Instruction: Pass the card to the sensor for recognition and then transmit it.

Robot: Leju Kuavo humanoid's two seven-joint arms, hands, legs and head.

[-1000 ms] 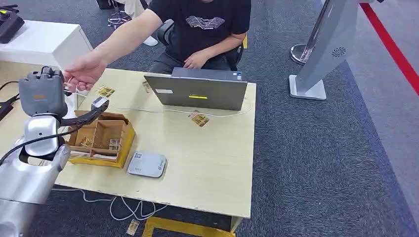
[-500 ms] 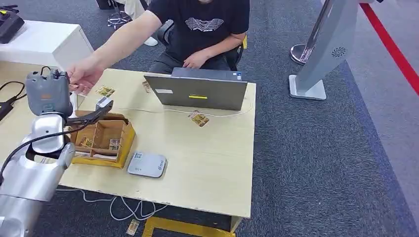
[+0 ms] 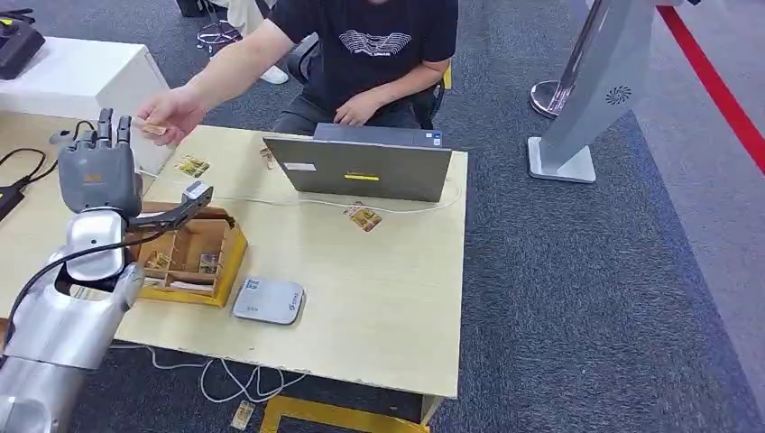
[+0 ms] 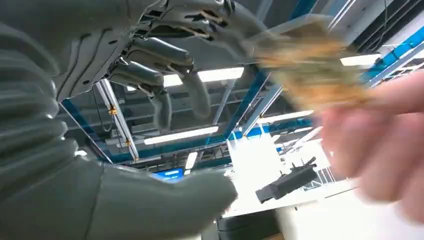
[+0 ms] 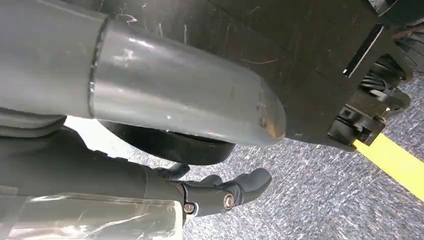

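The left robot hand (image 3: 97, 167) is standing raised over the worktop's (image 3: 388, 298) left end, palm away from the head camera, fingers (image 3: 106, 127) pointing up and spread, holding nothing. In the left wrist view the same robot hand (image 4: 165, 55) is showing its fingers apart and empty, with the card (image 4: 310, 70) blurred just beyond the fingertips.

Just right of those fingers, a person's hand (image 3: 171, 113) is pinching the card (image 3: 152, 129) by one end, so the card is sitting in the person's grip, near the robot hand but apart from it. The hand-over looks done on the robot's side.

Below, a yellow box (image 3: 188, 253) with compartments is holding more cards, and the grey sensor (image 3: 269, 300) is lying flat just right of the box near the worktop's front edge. Further right, a laptop (image 3: 359, 168) is standing open toward the person, with a loose card (image 3: 364, 216) lying in front of it.

The card is probably light, thin and stiff, with a slick face; it likely wants a pinch across one short end between thumb and fingers, leaving the rest free for the other party to take.

The right robot hand (image 5: 220, 192) is hanging beside the body over grey carpet, fingers loosely curled, nothing in them.
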